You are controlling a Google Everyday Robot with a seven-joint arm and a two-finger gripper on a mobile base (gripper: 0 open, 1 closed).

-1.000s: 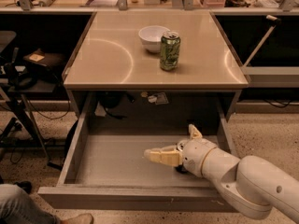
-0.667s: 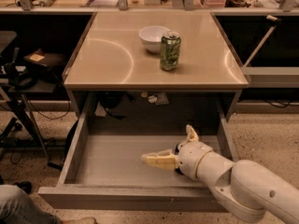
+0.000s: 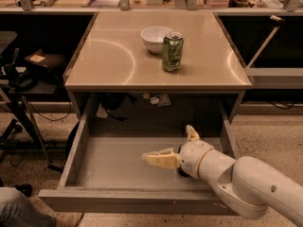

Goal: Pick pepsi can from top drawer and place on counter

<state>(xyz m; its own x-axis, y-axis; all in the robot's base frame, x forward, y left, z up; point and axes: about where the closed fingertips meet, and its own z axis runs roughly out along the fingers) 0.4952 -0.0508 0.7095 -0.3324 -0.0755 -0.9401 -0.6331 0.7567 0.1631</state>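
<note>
Since a second ago, your gripper [image 3: 166, 142] has been edging slightly to the left, and it is hanging low inside the top drawer [image 3: 132, 203], toward its right side. Its two tan fingers [image 3: 158, 159] are standing spread wide apart, one pointing left and one pointing up, and they are holding nothing. A small dark shape [image 3: 181, 173] is peeking out from under the wrist, against the drawer bottom; you cannot tell whether this is the pepsi can. The drawer is sitting pulled fully out beneath the counter [image 3: 104, 60]. On the counter, a green can [image 3: 172, 51] is standing upright just beside a white bowl [image 3: 154, 39].
</note>
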